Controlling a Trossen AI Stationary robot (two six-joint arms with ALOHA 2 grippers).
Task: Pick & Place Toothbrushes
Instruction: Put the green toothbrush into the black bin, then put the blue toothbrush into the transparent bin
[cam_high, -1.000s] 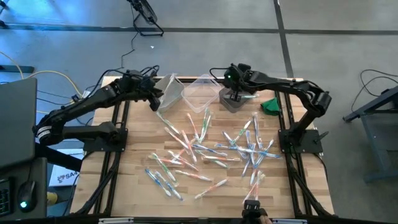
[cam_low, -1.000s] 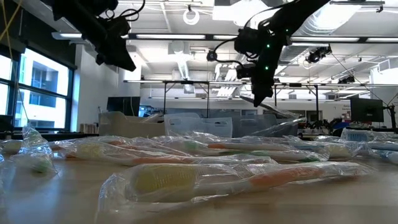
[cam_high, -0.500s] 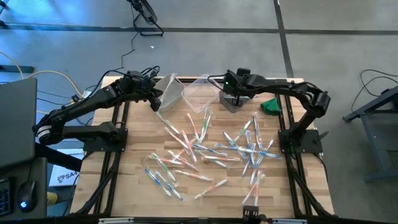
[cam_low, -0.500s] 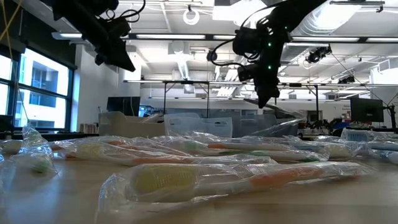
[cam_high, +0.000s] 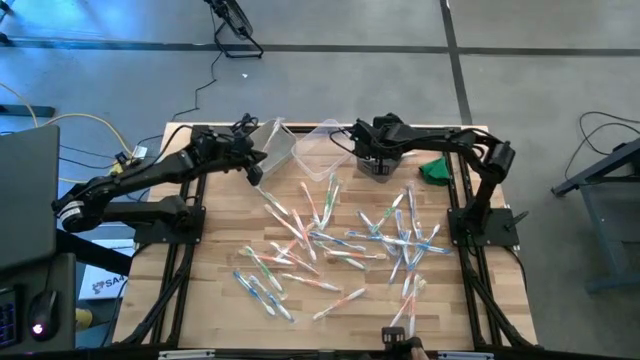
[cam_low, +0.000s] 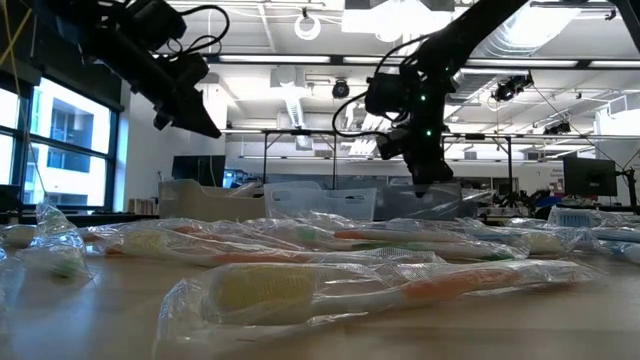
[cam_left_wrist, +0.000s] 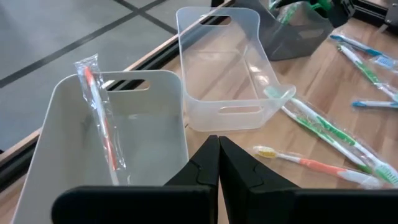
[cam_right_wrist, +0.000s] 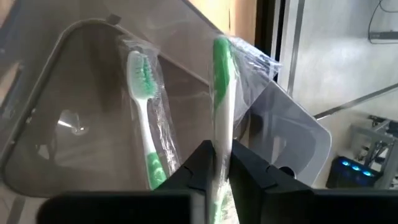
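Both claws (cam_left_wrist: 217, 163) (cam_right_wrist: 217, 163) over bins (cam_left_wrist: 106, 134).

Green-handled toothbrush (cam_right_wrist: 221, 112) pinched in the right gripper (cam_right_wrist: 216, 163): its head end is hidden behind the fingers and cut off at the right wrist picture's edge, its handle end in crumpled wrapper. Grey bin (cam_high: 378, 165), far right on the tabletop (cam_high: 220, 290): in the high view the right gripper covers most of it, contents too small to tell; wrapped toothbrushes (cam_low: 380, 290) nearest the low camera are blurred, colours faint through the plastic. Left gripper (cam_left_wrist: 218, 152): only its shut fingertips show, the body cropped by the left wrist picture's edge.
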